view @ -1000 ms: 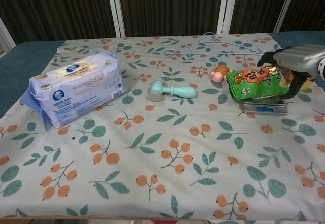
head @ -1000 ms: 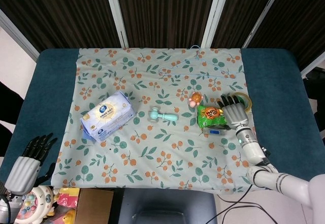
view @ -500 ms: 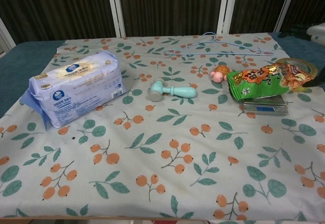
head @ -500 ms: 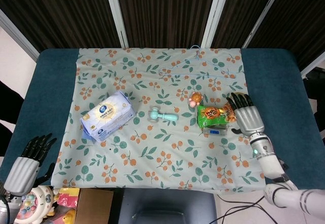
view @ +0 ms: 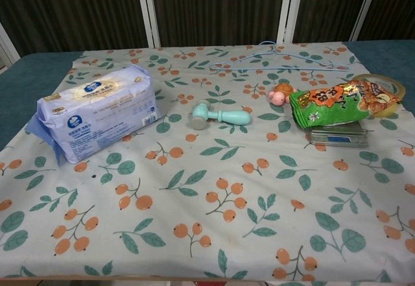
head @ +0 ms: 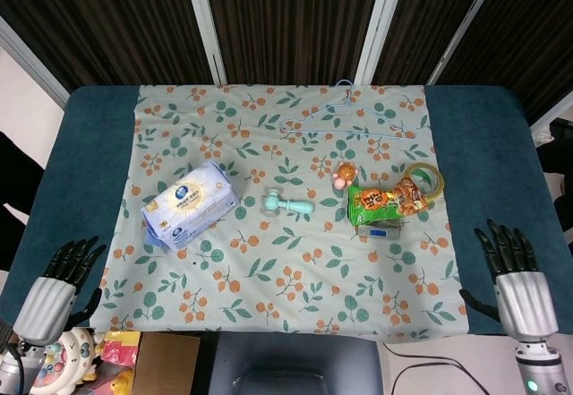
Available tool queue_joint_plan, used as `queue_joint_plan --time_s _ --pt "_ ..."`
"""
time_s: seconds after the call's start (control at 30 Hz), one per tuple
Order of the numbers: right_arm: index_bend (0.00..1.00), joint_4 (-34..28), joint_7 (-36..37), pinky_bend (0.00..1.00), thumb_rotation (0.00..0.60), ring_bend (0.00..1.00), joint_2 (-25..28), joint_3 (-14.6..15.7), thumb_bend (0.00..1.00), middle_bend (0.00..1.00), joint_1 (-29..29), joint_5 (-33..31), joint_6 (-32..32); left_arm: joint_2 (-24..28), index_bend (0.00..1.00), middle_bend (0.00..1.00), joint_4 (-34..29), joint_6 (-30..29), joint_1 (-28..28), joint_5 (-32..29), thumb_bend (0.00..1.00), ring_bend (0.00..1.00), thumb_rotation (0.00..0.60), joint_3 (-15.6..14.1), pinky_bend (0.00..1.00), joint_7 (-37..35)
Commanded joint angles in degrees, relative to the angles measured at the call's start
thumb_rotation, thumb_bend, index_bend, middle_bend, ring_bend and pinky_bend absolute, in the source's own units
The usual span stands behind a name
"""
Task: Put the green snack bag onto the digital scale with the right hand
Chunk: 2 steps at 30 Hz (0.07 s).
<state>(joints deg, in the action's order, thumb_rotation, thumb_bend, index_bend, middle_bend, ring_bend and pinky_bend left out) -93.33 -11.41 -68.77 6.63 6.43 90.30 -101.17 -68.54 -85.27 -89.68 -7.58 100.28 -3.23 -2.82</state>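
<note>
Snack bag first: your 1 green snack bag (head: 386,201) lies flat across the 1 digital scale (head: 380,229), right of centre in the head view; in the chest view the bag (view: 331,106) covers most of the scale (view: 336,135), whose front edge with its blue display shows beneath. The bag's far end leans on 1 roll of tape (head: 424,180).

Your right hand (head: 514,280) sits at the lower right corner of the head view, off the cloth and well apart from the bag, fingers spread and holding nothing. Your left hand (head: 54,283) is at the lower left corner, fingers also spread and empty. Neither hand shows in the chest view.

On the floral cloth (head: 295,270) you also have 1 blue pack of wipes (head: 190,203) at centre left, 1 teal toy hammer mid-frame, 1 small orange toy (head: 343,176) just beside the bag's upper left corner, and 1 wire hanger (head: 345,119) toward the top.
</note>
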Motion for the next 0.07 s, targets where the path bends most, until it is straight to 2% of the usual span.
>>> queue_joint_plan --time_s 0.03,0.07 --pt "0.0 0.3 1.1 0.0 0.6 0.0 0.7 -0.1 0.2 0.0 -0.6 0.0 2.2 -0.1 0.0 0.0 -0.1 -0.3 0.0 0.2 0.48 0.01 0.6 0.1 0.1 0.2" --pt "0.0 0.4 1.1 0.0 0.6 0.0 0.8 -0.2 0.2 0.0 -0.6 0.0 2.8 -0.1 0.0 0.0 -0.2 -0.4 0.0 0.3 0.48 0.01 0.6 0.1 0.1 0.2"
